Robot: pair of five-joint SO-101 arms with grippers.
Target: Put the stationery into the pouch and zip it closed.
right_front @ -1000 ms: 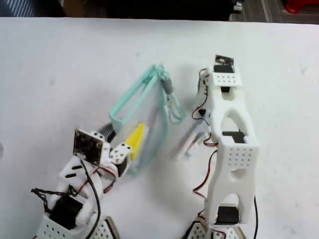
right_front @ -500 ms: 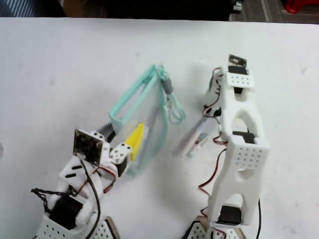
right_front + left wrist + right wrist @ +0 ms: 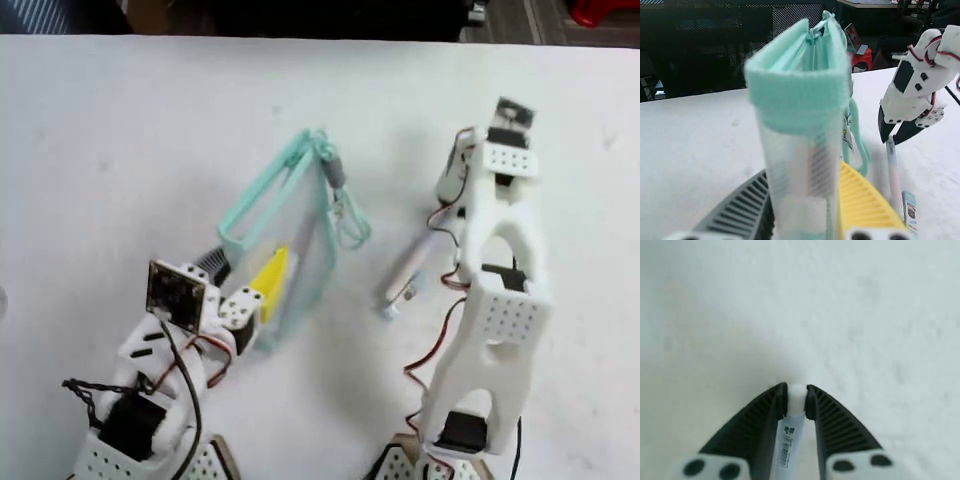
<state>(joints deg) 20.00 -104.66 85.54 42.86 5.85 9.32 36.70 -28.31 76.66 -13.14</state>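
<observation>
on the white table (image 3: 120,130), mid-left, mint-edged clear pouch (image 3: 285,215) stands on edge, mouth open; its near end is pinched betw. left gripper's (image 3: 250,285) grey & yellow fingers. right gripper (image 3: 796,390) clamps a white pen (image 3: 790,435), slanted, apart from pouch; pouch's cord loop (image 3: 352,228) lies betw. them.

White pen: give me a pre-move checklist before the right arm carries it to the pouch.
1. Right pincer shut on the white plastic pen: ok.
2. Left pincer shut on the clear pouch with mint fabric trim: ok.
3. Pouch mouth unzipped and gaping: ok.
4. Pen's lower end off the white table: cannot tell.
5. Route to the mouth free: not ok, the mint cord loop lies between pen and pouch.
</observation>
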